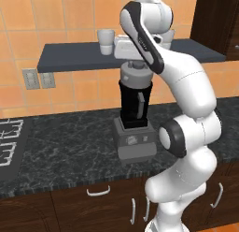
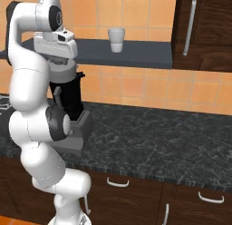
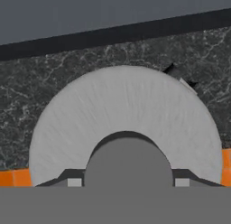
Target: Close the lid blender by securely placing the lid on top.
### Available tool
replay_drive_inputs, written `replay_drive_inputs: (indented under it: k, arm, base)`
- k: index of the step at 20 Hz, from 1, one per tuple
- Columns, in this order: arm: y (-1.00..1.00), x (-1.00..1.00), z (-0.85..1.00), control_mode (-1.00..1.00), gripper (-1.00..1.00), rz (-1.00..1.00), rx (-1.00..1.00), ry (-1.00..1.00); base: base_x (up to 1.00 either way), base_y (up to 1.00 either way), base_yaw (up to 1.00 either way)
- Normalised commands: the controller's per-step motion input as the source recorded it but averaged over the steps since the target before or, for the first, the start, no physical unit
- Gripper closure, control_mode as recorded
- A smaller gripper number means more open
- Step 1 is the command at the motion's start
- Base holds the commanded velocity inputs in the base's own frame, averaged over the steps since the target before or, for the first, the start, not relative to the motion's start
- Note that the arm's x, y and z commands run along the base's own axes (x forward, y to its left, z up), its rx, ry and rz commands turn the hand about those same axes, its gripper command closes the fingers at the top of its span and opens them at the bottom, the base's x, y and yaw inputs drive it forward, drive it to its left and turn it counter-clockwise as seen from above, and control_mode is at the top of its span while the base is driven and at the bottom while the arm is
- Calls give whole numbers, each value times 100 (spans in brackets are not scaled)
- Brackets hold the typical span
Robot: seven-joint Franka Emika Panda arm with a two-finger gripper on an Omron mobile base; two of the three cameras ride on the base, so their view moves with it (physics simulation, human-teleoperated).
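The blender [image 1: 135, 128] stands on the dark counter: a black tapered jar [image 1: 134, 102] with a grey side handle, on a grey boxy base. The grey round lid [image 1: 136, 76] rests level at the jar's mouth, covering it. My gripper [image 1: 136, 65] points straight down from above and is shut on the lid's knob. From the right base view the lid [image 2: 61, 72] tops the jar [image 2: 69, 99] under the gripper [image 2: 59, 61]. In the hand view the lid [image 3: 126, 110] spreads wide, and the gripper [image 3: 128, 182] has its dark fingertips [image 3: 74, 182] on either side of the central knob.
A dark wall shelf [image 1: 70, 58] runs just behind and above the blender, carrying stacked white cups [image 1: 106, 41]. A stove [image 1: 9, 142] lies at the counter's left end. A dark wood cabinet [image 2: 204, 29] hangs at the right. Wall outlets [image 1: 37, 79] sit under the shelf.
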Motion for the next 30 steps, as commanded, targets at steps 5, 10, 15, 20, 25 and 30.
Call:
replay_drive_inputs:
  k: [5, 10, 15, 20, 25, 30]
  arm:
    - [6, 58, -1, -100, 100, -13, 0, 0]
    - [0, 36, 0, -100, 100, -27, -2, 2]
    - [0, 0, -5, -100, 100, -29, -6, 4]
    - [-1, 0, -5, -100, 100, -28, -7, 3]
    - [-4, -4, -29, -100, 100, -31, -4, 4]
    - [-25, -1, -43, -100, 100, -24, -2, 1]
  base:
    - [0, 0, 0]
    - [0, 0, 0]
    - [0, 0, 0]
    - [0, 0, 0]
    - [0, 0, 0]
    - [0, 0, 0]
